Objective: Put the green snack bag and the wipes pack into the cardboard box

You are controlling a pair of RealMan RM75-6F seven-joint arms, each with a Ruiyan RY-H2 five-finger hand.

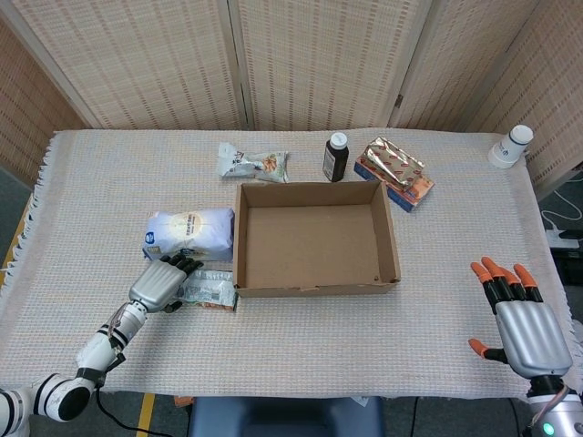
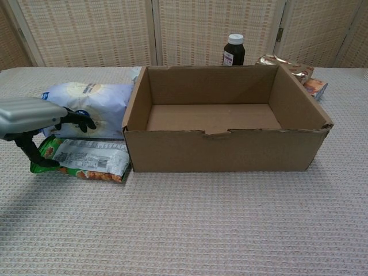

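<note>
Pickup step in hand: my left hand [image 1: 161, 283], fingers spread and gripping nothing, hovers over the flat green foil snack bag [image 2: 80, 159] lying beside the open brown cardboard box [image 1: 315, 238]; closing comes next.
</note>
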